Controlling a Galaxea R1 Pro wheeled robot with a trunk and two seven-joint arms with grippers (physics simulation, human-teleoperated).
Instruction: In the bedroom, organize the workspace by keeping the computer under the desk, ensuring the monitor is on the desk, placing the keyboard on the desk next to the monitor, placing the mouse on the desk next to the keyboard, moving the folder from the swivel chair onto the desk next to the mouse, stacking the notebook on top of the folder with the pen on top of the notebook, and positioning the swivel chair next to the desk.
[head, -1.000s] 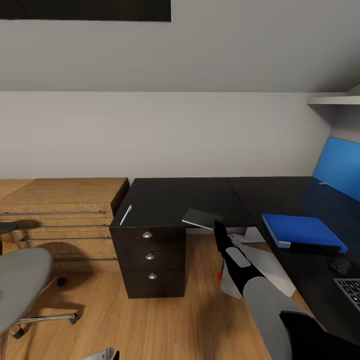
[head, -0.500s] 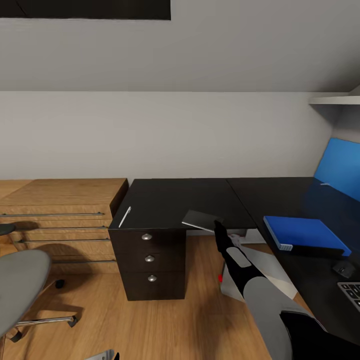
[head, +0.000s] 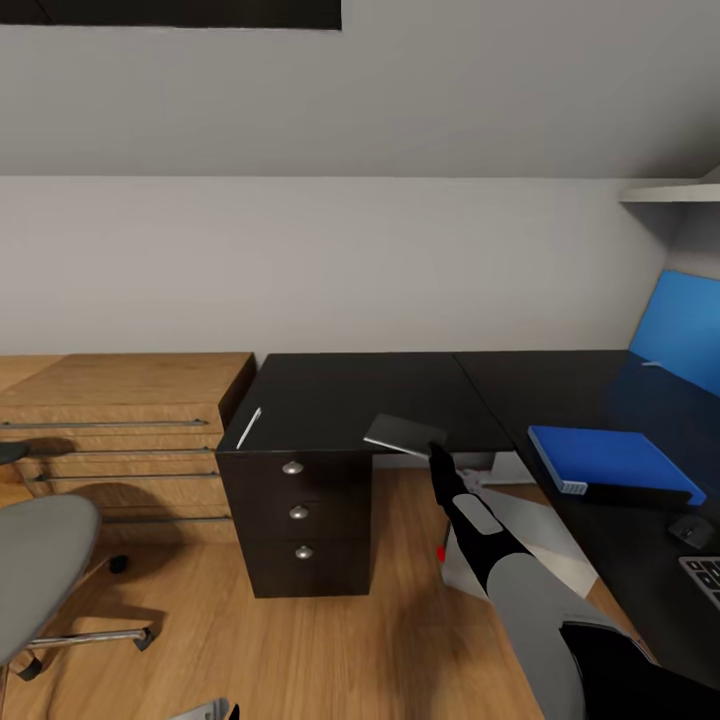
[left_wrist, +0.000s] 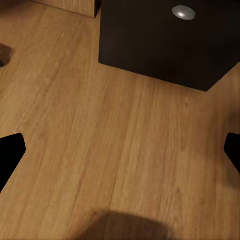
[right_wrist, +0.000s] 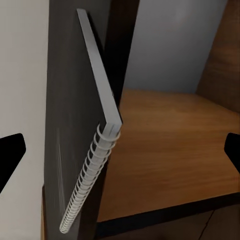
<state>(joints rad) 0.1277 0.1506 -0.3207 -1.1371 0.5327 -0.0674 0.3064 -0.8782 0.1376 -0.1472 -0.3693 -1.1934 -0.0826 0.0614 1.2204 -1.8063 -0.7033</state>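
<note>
Two dark stretches of surface (head: 400, 385) meet in an L in the head view, set against a pale wall, with wooden flooring (head: 330, 650) below. A white pen (head: 248, 428) lies near the left edge of the surface, above a black drawer unit (head: 296, 520) with three round knobs. A light wooden dresser (head: 120, 420) stands just beside that unit, and the grey swivel chair (head: 40, 580) sits well apart from the surface, at the left. On the right stretch rests the blue folder (head: 610, 462), with the mouse (head: 690, 530) near it and a corner of the keyboard (head: 705, 578) beyond; the blue monitor (head: 685, 335) stands further back. The right arm reaches to the front edge, where the notebook (head: 403, 436) overhangs, the right end effector (head: 438, 455) at its corner.

From the left wrist view, the left end effector (left_wrist: 120, 150) hangs over bare flooring with its fingers spread wide, gripping nothing, the drawer unit's base ahead.

From the right wrist view, the spiral-bound notebook (right_wrist: 85, 140) lies between widely parted fingers (right_wrist: 10, 152); whether they touch it cannot be told.
</note>
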